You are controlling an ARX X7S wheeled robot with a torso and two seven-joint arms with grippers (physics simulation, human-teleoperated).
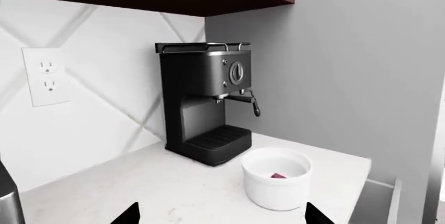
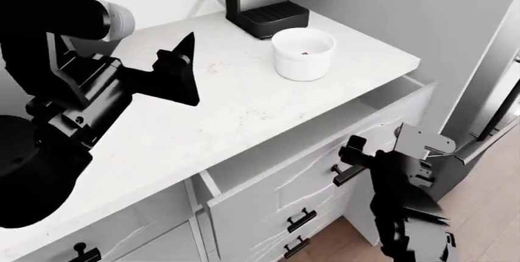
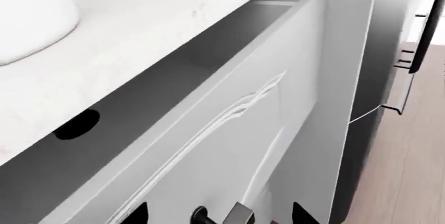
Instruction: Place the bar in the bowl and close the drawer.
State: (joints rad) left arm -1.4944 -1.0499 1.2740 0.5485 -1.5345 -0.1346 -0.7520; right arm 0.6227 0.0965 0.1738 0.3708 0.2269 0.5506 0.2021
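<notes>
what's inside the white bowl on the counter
A small red bar lies on the bowl's floor. Only part shows above the near rim; the rest is covered.

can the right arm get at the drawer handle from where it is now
Probably yes. The right gripper is already at the black handle on the front of the open drawer, and nothing shows between them. Whether it is gripping the handle can't be told.

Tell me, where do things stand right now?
Left gripper open, empty, above counter. Right gripper at drawer handle, grip unclear. Bar in bowl. Drawer part open; nothing blocking.
</notes>
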